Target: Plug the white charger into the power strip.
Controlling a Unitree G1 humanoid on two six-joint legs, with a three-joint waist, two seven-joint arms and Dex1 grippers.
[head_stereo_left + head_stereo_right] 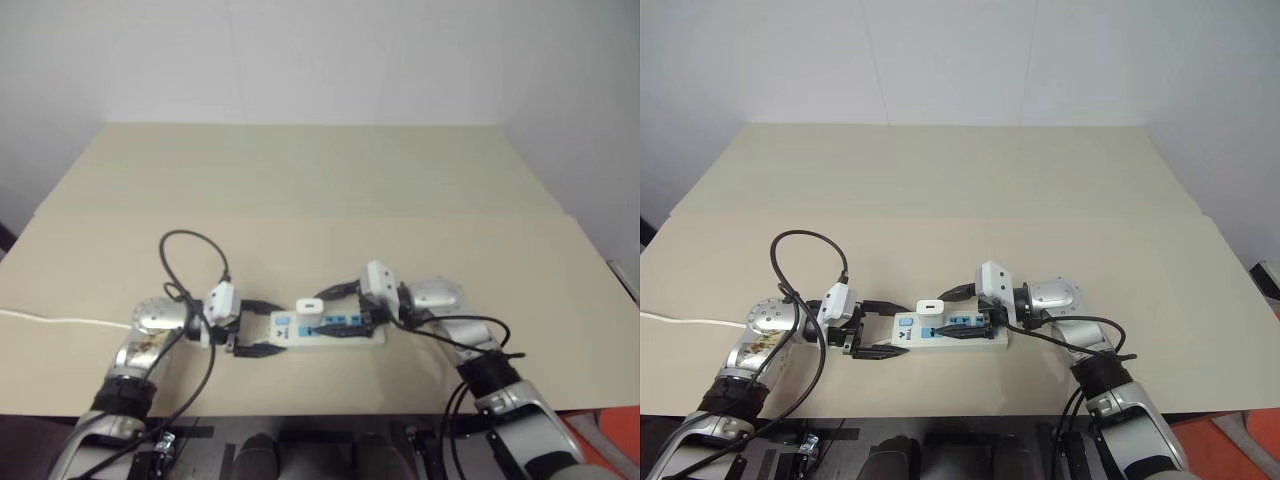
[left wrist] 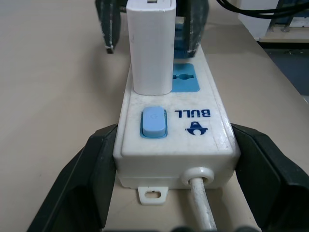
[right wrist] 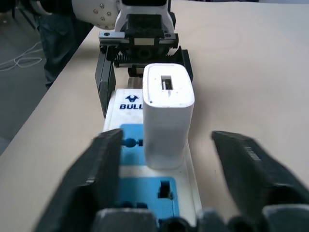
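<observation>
White charger (image 3: 168,116) stands upright in the socket nearest the switch end of the power strip (image 1: 328,326), at 6 o'clock on the surface (image 1: 300,190). Left hand (image 2: 169,159) clamps that end (bracing it); right hand (image 3: 169,159), at 6 o'clock, is spread, charger released.

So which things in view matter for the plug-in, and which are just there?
In the job:
- white charger, standing upright in the strip
- power strip, clamped at its switch end by the left gripper
- right gripper, fingers open either side of the charger

Just there:
- table
</observation>
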